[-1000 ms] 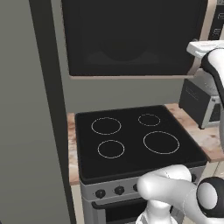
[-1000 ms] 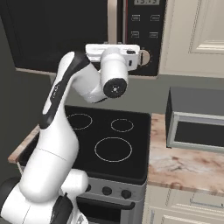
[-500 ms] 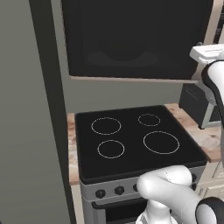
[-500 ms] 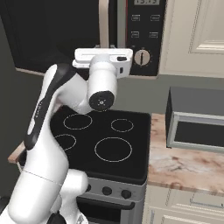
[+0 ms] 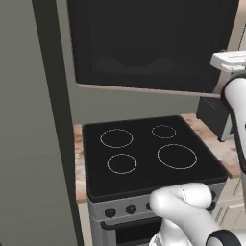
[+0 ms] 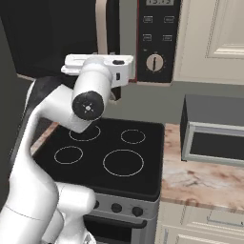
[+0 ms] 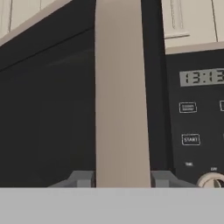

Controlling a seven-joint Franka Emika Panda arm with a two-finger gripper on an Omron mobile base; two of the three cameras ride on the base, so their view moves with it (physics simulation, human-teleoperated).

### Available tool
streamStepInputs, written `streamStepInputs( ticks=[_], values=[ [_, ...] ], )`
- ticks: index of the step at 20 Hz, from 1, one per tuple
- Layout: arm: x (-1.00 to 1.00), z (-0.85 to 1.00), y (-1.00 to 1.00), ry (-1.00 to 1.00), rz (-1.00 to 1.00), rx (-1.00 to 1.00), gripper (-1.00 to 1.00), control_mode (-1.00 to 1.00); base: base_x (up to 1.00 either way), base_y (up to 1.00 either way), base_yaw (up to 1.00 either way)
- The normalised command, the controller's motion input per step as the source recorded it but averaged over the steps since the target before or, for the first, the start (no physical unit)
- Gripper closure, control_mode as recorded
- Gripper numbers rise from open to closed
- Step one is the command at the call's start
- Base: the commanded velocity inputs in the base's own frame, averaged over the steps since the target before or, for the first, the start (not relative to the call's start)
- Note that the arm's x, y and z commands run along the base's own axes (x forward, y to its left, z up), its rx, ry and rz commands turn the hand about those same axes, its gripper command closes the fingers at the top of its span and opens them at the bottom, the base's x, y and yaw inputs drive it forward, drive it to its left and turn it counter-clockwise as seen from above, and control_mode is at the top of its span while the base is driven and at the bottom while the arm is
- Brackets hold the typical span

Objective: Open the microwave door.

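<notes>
The microwave door (image 5: 144, 43) is a wide glossy black panel above the stovetop, with a beige bar handle (image 7: 122, 87) running up its right edge. In the hand view my gripper (image 7: 122, 179) is shut on that handle, one dark fingertip (image 7: 81, 179) against each side of the bar. From the right base view the handle (image 6: 101, 28) stands forward of the control panel (image 6: 155, 38), with a grey gap between them, so the door (image 6: 52, 33) is ajar. My white hand (image 6: 100, 66) sits at the handle's lower end.
A black stovetop (image 6: 109, 152) with four ring burners lies below, knobs along its front. A dark, silver-framed toaster oven (image 6: 214, 138) stands on the counter to the right. Cream cabinets (image 6: 214, 38) hang beside the microwave. A tall grey panel (image 5: 29, 120) closes off the left.
My hand has swung leftward in the right base view, keeping hold of the handle, and the gap between door and control panel has widened.
</notes>
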Motion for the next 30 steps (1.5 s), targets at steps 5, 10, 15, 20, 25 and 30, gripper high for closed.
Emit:
streamStepInputs(
  ticks=[5, 10, 15, 20, 25, 30],
  values=[
    [-1.0, 0.18, 0.36, 0.03, 0.0, -0.08, 1.0, -1.0, 0.0, 0.0, 0.0],
    [-1.0, 0.01, 0.45, 0.0, 0.0, -0.11, -1.0, -1.0, 0.0, 0.0, 0.0],
    [-1.0, 0.18, 0.28, 0.0, -0.04, -0.07, -1.0, -1.0, 0.0, 0.0, 0.0],
    [-0.84, 0.28, 0.34, 0.05, -0.15, -0.13, -1.0, -1.0, 0.0, 0.0, 0.0],
    [-0.36, 0.03, -0.19, 0.02, -0.05, -0.04, -1.0, -1.0, 0.0, 0.0, 0.0],
    [-0.34, 0.0, -1.0, 0.06, 0.02, 0.11, -1.0, -1.0, 0.0, 0.0, 0.0]
  ],
)
